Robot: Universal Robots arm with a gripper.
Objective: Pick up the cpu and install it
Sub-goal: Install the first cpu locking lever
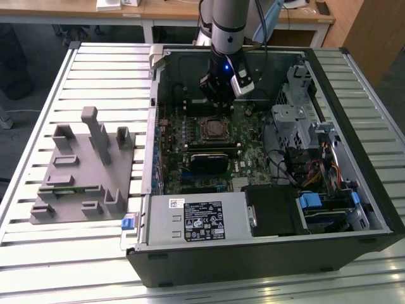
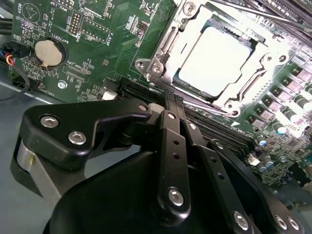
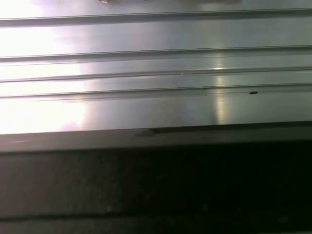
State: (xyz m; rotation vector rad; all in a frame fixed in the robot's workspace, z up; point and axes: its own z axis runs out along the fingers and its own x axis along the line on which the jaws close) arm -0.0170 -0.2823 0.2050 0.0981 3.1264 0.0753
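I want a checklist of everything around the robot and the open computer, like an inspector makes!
Surface: ribbed metal table under the open computer case.
Job's things: cpu, shiny, sitting in the motherboard socket; socket frame around it.
Clutter: grey plastic holder on the table, at the exterior view's left of the case.
Claw: claw hangs above the motherboard, near the socket; its black links show in the second wrist view.
Cables: coloured wires inside the case.
Surroundings: wooden desks behind.
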